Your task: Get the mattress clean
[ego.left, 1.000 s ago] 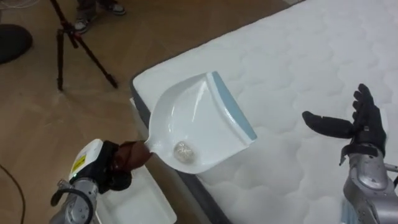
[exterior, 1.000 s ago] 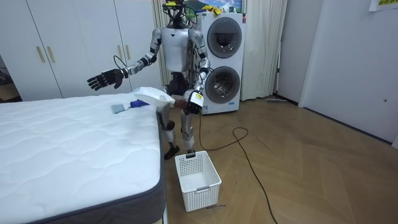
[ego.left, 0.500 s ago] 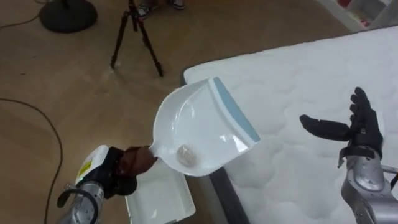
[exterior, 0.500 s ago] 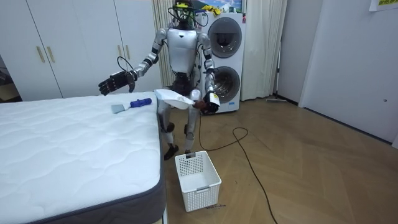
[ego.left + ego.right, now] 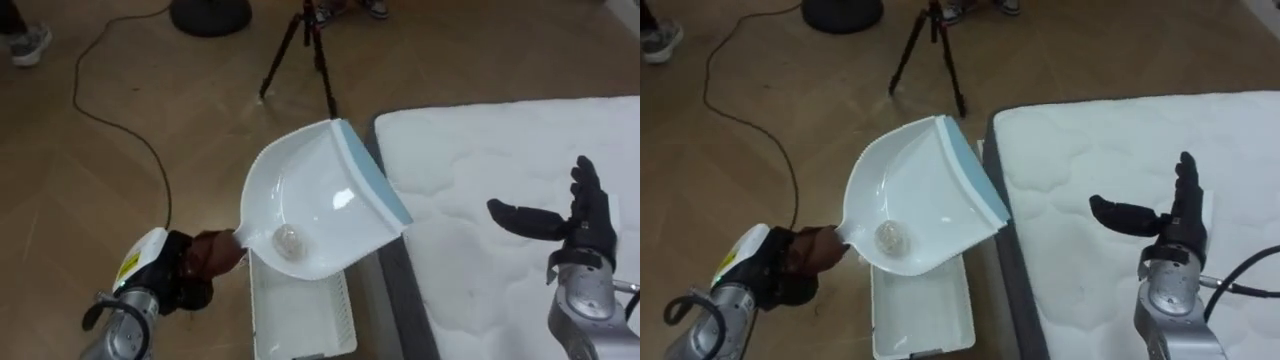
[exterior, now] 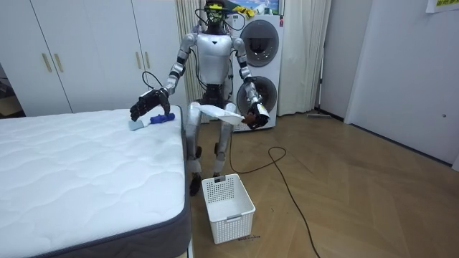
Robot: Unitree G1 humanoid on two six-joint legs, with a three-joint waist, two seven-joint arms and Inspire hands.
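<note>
Room view: white mattress (image 6: 72, 172), wooden floor (image 6: 358, 201)

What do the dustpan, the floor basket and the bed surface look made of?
Dustpan: glossy white plastic, judging by its bright highlights, with a light blue lip that may be rubber.
Basket: white plastic, with perforated walls in the room view.
Bed surface: white quilted fabric, matte, with stitched puffs.

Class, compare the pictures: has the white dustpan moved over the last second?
Yes. In the room view the dustpan, held in the left hand, has swung toward that view's right, off the bed to above the white basket.
</note>
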